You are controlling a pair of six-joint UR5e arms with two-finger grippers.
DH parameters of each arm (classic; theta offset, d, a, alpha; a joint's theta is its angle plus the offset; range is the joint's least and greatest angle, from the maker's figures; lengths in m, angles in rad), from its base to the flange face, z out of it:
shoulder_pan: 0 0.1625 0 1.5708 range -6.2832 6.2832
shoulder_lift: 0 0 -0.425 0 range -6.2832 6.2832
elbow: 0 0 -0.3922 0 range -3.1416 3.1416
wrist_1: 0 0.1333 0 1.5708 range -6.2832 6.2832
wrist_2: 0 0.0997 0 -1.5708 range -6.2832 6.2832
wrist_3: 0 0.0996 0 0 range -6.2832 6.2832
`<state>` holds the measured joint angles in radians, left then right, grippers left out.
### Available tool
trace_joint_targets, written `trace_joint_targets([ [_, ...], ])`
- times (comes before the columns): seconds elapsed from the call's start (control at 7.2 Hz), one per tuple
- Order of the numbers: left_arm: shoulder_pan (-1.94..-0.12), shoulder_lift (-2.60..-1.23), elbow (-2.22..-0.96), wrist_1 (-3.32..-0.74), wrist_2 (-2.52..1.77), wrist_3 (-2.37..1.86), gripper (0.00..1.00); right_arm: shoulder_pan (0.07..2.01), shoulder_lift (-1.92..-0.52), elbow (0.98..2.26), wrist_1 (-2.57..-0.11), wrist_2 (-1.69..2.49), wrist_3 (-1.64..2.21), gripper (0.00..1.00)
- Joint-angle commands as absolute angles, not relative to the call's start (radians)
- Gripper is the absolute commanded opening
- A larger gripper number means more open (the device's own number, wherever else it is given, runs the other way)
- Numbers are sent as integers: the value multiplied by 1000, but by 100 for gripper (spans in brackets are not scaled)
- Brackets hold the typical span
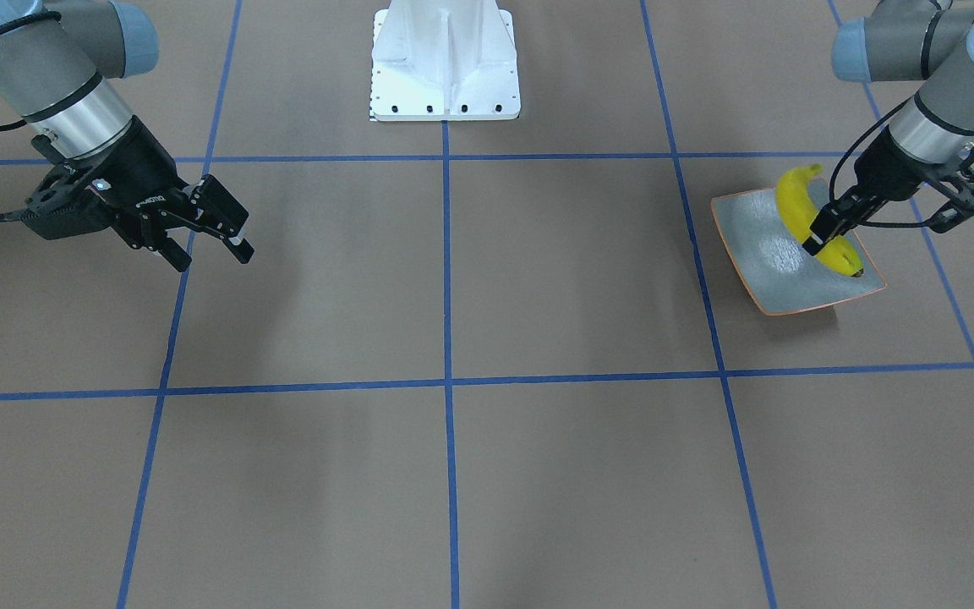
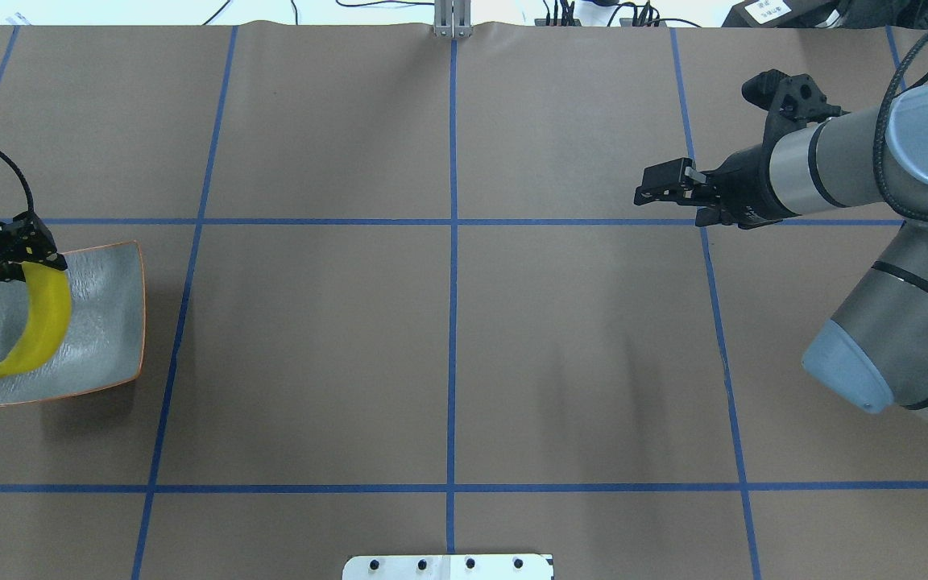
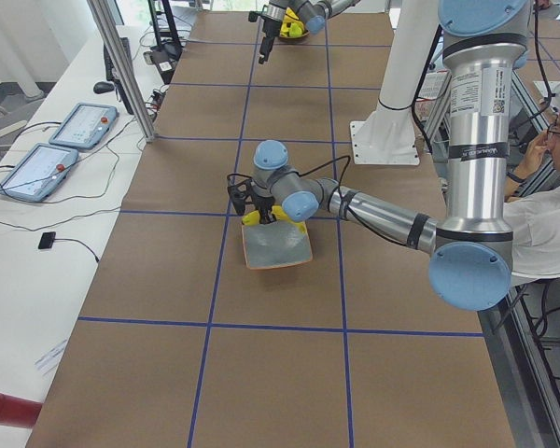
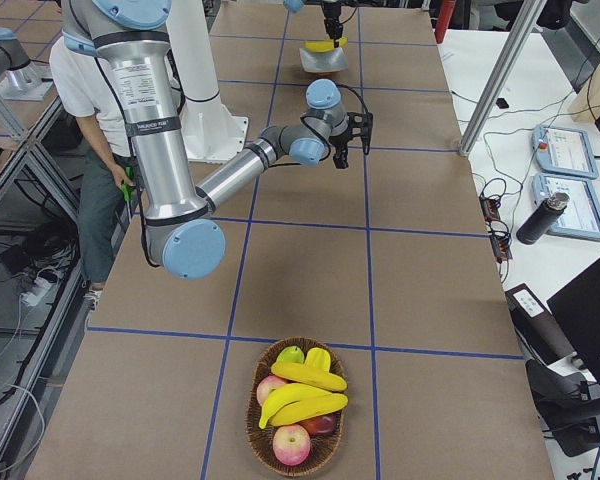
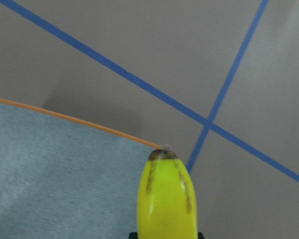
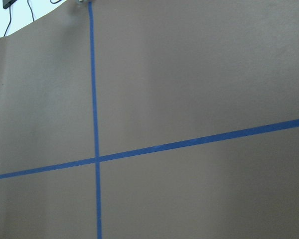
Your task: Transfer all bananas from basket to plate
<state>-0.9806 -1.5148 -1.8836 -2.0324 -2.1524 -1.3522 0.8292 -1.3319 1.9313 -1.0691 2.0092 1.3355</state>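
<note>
Clock is read on the overhead view, with 12 the side far from the robot.

Banana (image 2: 43, 318): bright yellow, glossy and curved. The wrist view shows a dark tip with brown streaks running back from it. It lies over the plate (image 2: 105, 322), along the plate's 9 o'clock side, with its bow bulging toward 3. The 7 o'clock tip pokes just past the rim. The left hand (image 2: 43, 259) grips it toward the 11 o'clock end, with the jaws clamped across the body. In the front view the short end beyond the hand is held above the glaze. The full length does not rest on the plate.

Plate: squarish and shallow with upcurled edges, a speckled grey-green glaze and a thin orange rim. It sits at 9 o'clock on the table (image 2: 311, 362), hard against the overhead view's left border. The left side view shows more table running on past it.

Right hand (image 2: 648, 193): at 2 o'clock, above the table, jaws apart and holding nothing. It is well apart from the plate. Brown table crossed by blue tape lines (image 2: 452, 242) lies between them.

Basket (image 4: 253, 418): woven and oval, toward the table's 3 o'clock end, and seen only in the two side views. It holds three more bananas (image 4: 308, 376) lying on top of red and green fruit (image 4: 292, 443).

White base (image 2: 448, 568): at 6 o'clock, on the centre tape line.
</note>
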Motion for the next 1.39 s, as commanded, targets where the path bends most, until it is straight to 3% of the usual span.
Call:
trace_joint_targets([
  [0.0, -935, -1516, -1884, -1913, -2041, -1299, 0, 830, -1335, 1927, -1069, 2005, 1333, 100],
  [0.42, -905, -1580, -1878, -1761, -2020, -1194, 0, 831, -1335, 1927, -1069, 2006, 1335, 100],
  [1.25, -905, -1574, -1832, -1761, -2020, -1126, 0, 830, -1333, 1907, -1069, 2002, 1335, 100],
])
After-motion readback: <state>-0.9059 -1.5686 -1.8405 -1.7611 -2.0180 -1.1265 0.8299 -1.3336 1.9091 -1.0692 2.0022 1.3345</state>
